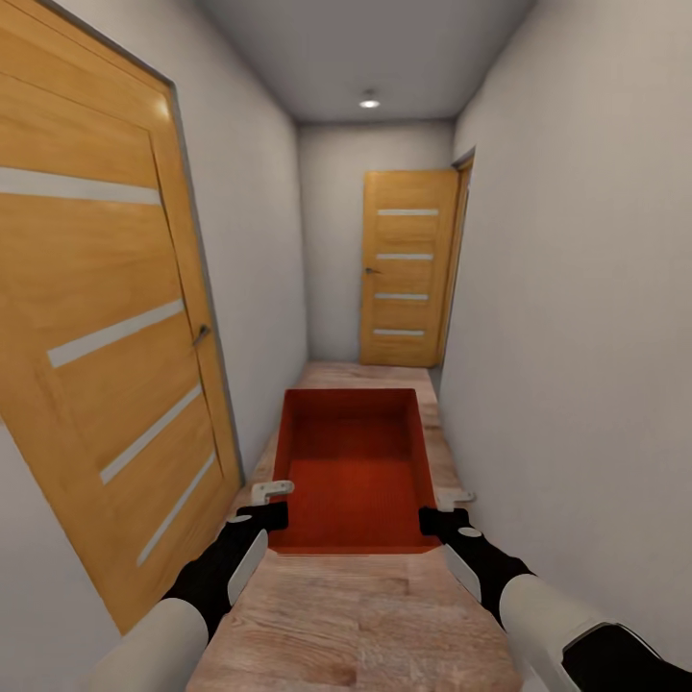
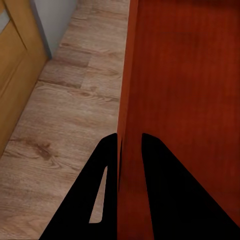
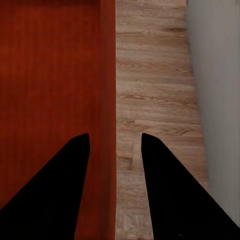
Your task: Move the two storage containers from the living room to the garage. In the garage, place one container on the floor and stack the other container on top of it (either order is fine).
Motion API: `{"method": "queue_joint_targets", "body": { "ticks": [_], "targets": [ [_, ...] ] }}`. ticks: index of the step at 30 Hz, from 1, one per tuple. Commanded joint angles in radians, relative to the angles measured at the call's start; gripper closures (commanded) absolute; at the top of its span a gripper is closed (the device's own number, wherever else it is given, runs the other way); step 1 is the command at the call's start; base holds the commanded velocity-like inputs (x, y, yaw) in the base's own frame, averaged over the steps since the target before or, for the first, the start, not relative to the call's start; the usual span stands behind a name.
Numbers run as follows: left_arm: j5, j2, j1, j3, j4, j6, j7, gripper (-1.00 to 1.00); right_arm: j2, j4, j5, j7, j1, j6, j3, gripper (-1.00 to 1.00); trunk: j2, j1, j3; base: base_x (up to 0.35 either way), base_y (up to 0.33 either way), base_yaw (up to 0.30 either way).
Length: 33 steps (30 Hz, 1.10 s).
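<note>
One red-orange storage container (image 1: 351,461) hangs in front of me above the light wood plank floor (image 1: 356,615) of a narrow hallway, its open top showing an empty inside. My left gripper (image 1: 272,505) straddles the container's left wall near the corner closest to me; in the left wrist view a gap shows between that wall (image 2: 190,75) and the inner finger. My right gripper (image 1: 444,511) straddles the right wall (image 3: 107,75), where a strip of floor shows between the wall and the outer finger (image 3: 160,170).
A wooden door (image 1: 96,317) with pale stripes lines the left wall close by. Another like it (image 1: 406,269) stands open at the corridor's far end on the right. Plain grey walls press in on both sides; the passage is barely wider than the container.
</note>
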<state>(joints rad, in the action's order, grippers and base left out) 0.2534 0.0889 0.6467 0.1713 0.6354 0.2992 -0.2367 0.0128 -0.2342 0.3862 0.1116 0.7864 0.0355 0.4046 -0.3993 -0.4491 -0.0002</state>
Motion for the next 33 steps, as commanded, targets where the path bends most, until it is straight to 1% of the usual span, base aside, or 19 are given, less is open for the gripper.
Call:
{"method": "queue_joint_targets", "body": {
  "ticks": [1, 33],
  "targets": [
    [-0.013, -0.003, 0.001, 0.002, 0.004, 0.006, -0.015, 1.00, -0.007, 0.003, 0.017, 0.000, 0.001, 0.004, -0.006, 1.00, -0.001, -0.001, 0.000, 0.322, 0.000, 0.000],
    [-0.013, -0.003, 0.001, 0.002, 0.007, 0.006, -0.015, 1.00, -0.007, 0.003, 0.017, 0.000, 0.001, 0.004, -0.006, 1.00, -0.001, -0.001, 0.000, 0.322, 0.000, 0.000]
  ]
}}
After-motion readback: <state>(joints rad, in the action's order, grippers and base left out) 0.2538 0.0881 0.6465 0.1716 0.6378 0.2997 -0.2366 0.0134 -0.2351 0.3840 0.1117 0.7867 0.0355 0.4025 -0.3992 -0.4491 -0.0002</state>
